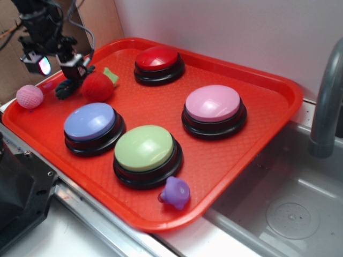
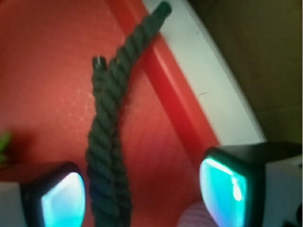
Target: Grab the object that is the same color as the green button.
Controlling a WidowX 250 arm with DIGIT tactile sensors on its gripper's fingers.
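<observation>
**Gripper poised over the green rope at the tray's far corner**

Nearest me, a small purple rubbery toy (image 1: 176,193) sits at the front rim of the red plastic tray (image 1: 252,139), whose floor has a fine waffle texture. Just behind it is the green button (image 1: 144,149), a smooth pale dome on a black base. The lavender-blue button (image 1: 90,122) sits near its left, the pink button (image 1: 213,104) further back on the right, and a red button (image 1: 158,58) beyond them all. The blue and green buttons sit close together, with no bare tray showing between them; the others stand apart. To the right the tray's raised rim overhangs a metal sink (image 1: 289,209) with a grey spout (image 1: 328,91).

At the far left corner lies the rope (image 2: 106,142), dark green, thin and tightly twisted, doubled into two strands. In the exterior view it shows as a dark bundle just left of a fuzzy red plush strawberry (image 1: 98,87), so close that I cannot tell whether they touch. In the wrist view one end leans up over the tray's raised edge.

The gripper (image 2: 142,191) hangs right over the rope, jaws parted, with the rope between the glowing fingertips (image 2: 61,198) and nearer the left one. It holds nothing; whether a finger touches the rope I cannot tell. A knobbly pink ball (image 1: 29,96) rests on the tray's left rim, near the gripper.
</observation>
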